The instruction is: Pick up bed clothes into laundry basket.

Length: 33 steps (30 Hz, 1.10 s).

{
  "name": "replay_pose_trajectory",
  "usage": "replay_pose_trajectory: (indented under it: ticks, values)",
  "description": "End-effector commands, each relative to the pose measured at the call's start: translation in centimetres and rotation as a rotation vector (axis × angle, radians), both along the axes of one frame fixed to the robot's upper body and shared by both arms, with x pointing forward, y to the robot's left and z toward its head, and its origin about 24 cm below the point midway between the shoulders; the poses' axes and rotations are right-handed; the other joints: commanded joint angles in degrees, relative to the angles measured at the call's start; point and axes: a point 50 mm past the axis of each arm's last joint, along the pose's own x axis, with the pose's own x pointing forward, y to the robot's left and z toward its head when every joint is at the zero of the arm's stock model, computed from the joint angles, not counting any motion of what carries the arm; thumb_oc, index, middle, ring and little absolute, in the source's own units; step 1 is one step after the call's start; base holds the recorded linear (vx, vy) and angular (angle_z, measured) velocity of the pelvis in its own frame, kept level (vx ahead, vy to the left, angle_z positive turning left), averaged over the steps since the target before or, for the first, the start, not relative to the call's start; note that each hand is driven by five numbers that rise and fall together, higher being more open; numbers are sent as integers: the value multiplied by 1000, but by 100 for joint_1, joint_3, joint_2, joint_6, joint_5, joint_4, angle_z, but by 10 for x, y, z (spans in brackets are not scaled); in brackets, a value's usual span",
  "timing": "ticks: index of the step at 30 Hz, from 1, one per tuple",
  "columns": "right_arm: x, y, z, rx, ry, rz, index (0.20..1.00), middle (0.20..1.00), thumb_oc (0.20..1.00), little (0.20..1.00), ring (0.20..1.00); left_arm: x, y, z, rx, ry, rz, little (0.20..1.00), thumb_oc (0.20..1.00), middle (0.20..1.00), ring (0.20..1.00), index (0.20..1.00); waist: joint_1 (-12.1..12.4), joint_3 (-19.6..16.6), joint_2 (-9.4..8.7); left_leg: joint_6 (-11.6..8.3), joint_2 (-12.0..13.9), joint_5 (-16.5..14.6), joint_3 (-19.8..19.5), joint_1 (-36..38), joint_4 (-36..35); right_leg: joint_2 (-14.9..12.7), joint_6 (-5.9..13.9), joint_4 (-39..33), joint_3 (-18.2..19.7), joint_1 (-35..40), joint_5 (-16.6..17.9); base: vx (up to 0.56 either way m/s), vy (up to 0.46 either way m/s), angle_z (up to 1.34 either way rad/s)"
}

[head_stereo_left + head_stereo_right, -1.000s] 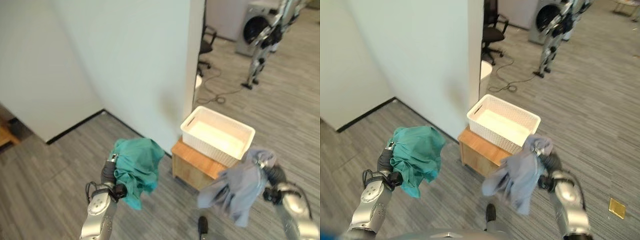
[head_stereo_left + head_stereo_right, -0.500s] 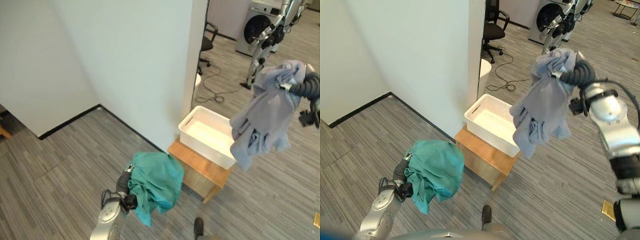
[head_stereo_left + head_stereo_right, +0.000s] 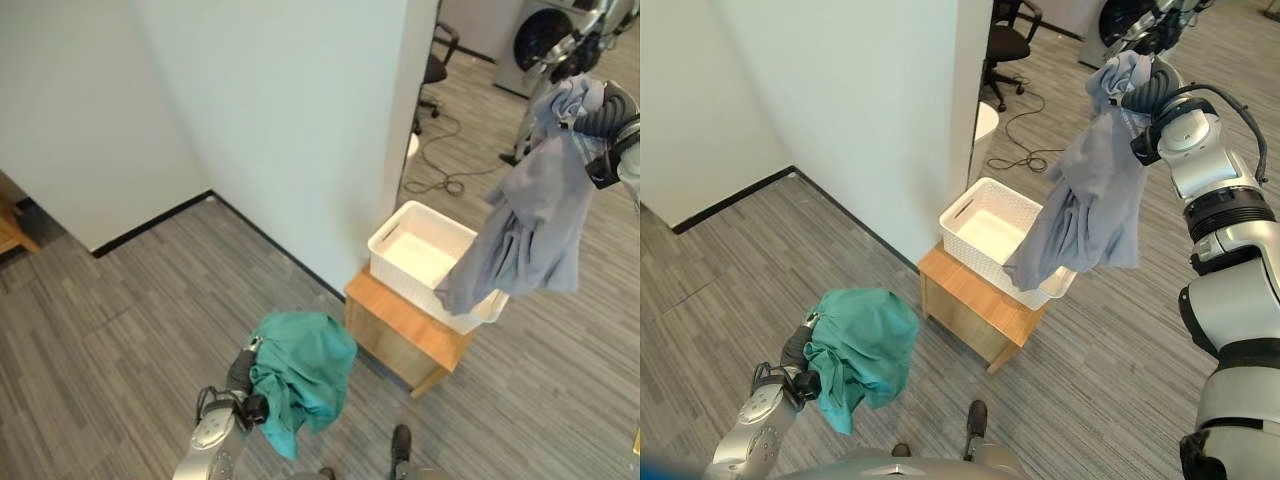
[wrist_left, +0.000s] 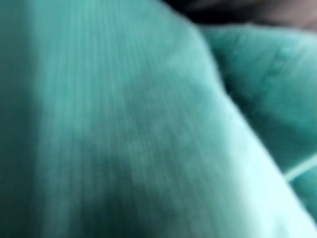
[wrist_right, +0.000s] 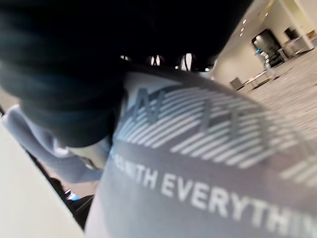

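Observation:
A white laundry basket (image 3: 985, 232) sits on a low wooden stand (image 3: 975, 305) beside the wall corner. My right hand (image 3: 1148, 88) is raised high at the right, shut on a bunched grey garment (image 3: 1092, 200). The garment hangs down from it, and its lower end dangles over the basket's right rim. The right wrist view has the grey garment (image 5: 208, 163) with white print close up. My left hand (image 3: 796, 350) is low at the front left, shut on a teal cloth (image 3: 862, 345) that drapes over it. That teal cloth (image 4: 124, 124) covers the left wrist view.
A white wall (image 3: 280, 120) ends in a corner just behind the basket. Grey plank floor (image 3: 130, 300) spreads to the left and right of the stand. A black office chair (image 3: 1008, 40), a floor cable (image 3: 1015, 130) and a washing machine (image 3: 545, 40) lie further back.
My right arm has swung up from low at the front right, carrying the grey garment, whose end now hangs over the basket. The left hand stays low with the teal cloth. The camera has shifted.

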Motion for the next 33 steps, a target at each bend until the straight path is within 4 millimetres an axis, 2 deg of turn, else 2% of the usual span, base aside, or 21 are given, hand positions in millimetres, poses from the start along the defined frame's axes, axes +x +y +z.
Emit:
replay_pose_trajectory:
  ticks: [1, 2, 7, 9, 12, 17, 18, 27, 31, 33]
  values:
    - [-10, 18, 91, -79, -263, 9, 200, 200, 200, 200, 200, 20, 1, 28, 11, -140, -35, 200, 200, 200, 200, 200, 88, 8, -120, -294, 189, 923, -316, -573, -135, -178, 410, 168, -149, 768, -528, 38, 2, 0]
    - [-10, 26, 101, -86, -287, 20, 200, 200, 200, 200, 200, 21, 1, 28, 15, -140, -38, 200, 200, 200, 200, 200, 100, 1, -145, -301, 187, 915, -319, -585, -135, -174, 412, 159, -151, 765, -535, 34, 3, 1]
    - [-13, 32, 123, -71, -339, 13, 200, 200, 200, 200, 200, 24, 2, 29, 23, -140, -37, 200, 200, 200, 200, 200, 118, -21, -179, -311, 182, 898, -334, -582, -135, -172, 418, 131, -176, 804, -552, 33, -1, 1]
    - [-19, 28, 138, -56, -379, -24, 200, 200, 200, 200, 200, 25, 2, 29, 28, -136, -43, 200, 200, 200, 200, 200, 122, -55, -196, -320, 183, 882, -346, -578, -135, -172, 424, 121, -177, 822, -564, 49, 3, 2]
    - [-24, 21, 147, -62, -390, -71, 200, 200, 200, 200, 200, 27, 2, 30, 34, -141, -42, 200, 200, 200, 200, 200, 126, -66, -199, -331, 181, 873, -350, -579, -135, -178, 429, 119, -189, 830, -573, 12, 1, 1]
    - [-28, 10, 150, -68, -376, -130, 200, 200, 200, 200, 200, 28, 2, 31, 33, -142, -45, 200, 200, 200, 200, 200, 135, -56, -191, -332, 179, 870, -374, -580, -135, -179, 428, 111, -207, 839, -578, 0, 0, 0]
    - [-31, -2, 147, -63, -356, -181, 200, 200, 200, 200, 200, 28, 2, 31, 37, -142, -47, 200, 200, 200, 200, 200, 156, -25, -173, -331, 173, 879, -396, -613, -135, -186, 433, 106, -230, 815, -575, 0, 0, 0]
    - [-33, -17, 139, -47, -331, -250, 200, 200, 200, 200, 200, 29, 3, 31, 46, -139, -37, 200, 200, 200, 200, 200, 244, 122, -111, -320, 144, 936, -464, -852, -135, -201, 438, 98, -301, 623, -552, -15, -1, 2]
    - [-27, -7, 137, -28, -342, -210, 200, 200, 200, 200, 200, 33, 4, 34, 50, -153, -26, 200, 200, 200, 200, 200, 291, 295, -73, -313, 130, 1008, -488, -1113, -135, -208, 430, 120, -321, 370, -512, -85, -4, 8]
    - [-20, 8, 135, -35, -334, -167, 200, 200, 200, 200, 200, 36, 6, 37, 49, -171, -6, 200, 200, 200, 200, 200, 354, 462, -53, -300, 115, 1070, -508, -1333, -135, -191, 414, 142, -304, 115, -449, -129, 1, 1]
